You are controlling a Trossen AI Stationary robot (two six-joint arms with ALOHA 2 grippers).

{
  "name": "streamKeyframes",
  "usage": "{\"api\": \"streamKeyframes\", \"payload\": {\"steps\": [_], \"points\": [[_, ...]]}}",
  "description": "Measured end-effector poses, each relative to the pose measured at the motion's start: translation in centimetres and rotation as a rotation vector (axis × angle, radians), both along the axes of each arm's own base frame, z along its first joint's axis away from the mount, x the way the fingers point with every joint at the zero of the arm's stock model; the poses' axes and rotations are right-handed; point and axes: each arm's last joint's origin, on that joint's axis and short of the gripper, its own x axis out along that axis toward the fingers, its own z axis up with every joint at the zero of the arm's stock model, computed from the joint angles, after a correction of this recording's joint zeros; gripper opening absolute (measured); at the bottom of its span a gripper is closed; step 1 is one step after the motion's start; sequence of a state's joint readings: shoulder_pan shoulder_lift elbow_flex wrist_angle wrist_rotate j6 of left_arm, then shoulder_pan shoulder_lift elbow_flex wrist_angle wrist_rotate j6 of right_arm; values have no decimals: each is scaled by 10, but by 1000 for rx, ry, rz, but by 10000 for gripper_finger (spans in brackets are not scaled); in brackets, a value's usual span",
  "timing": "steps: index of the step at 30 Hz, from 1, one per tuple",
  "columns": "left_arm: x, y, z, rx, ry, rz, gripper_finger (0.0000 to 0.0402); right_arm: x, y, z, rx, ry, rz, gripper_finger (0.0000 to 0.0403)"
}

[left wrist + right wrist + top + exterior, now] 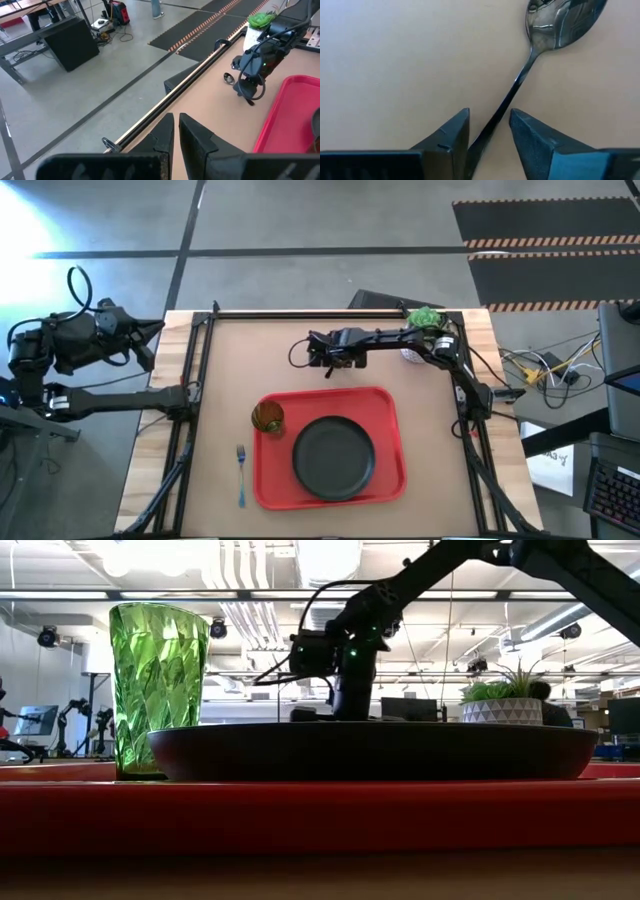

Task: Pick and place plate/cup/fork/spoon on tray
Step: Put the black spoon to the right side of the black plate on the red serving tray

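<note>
Red plastic is what catches the eye: the tray [385, 405] sits in the middle of the tabletop [230, 360] with the plate [334, 457] already on it and the green cup [267, 417] standing in the tray's corner beside the plate. Two pieces look left to do. The fork [241, 474] lies on the bare board just off the tray's edge, on the cup's side. The spoon [550, 30] lies beyond the tray's far edge, and the right gripper [489, 131] is down over it, fingers parted with the thin handle running between them and not yet pinched, the bowl pointing away ahead. The left gripper [176, 131] waits well away from the tray, off the tabletop's edge, fingers closed on nothing.
</note>
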State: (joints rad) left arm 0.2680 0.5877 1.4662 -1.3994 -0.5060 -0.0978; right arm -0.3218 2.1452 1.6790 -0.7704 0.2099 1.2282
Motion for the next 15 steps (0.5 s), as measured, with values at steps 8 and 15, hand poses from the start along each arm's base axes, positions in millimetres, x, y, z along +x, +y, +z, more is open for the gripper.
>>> {"api": "streamKeyframes", "payload": {"steps": [8, 15], "points": [[-3, -1, 0, 1, -7, -1, 11, -5, 3, -7, 19, 42, 65, 34], [-5, -1, -1, 2, -14, -2, 11, -7, 7, -12, 40, 66, 134, 11]]}}
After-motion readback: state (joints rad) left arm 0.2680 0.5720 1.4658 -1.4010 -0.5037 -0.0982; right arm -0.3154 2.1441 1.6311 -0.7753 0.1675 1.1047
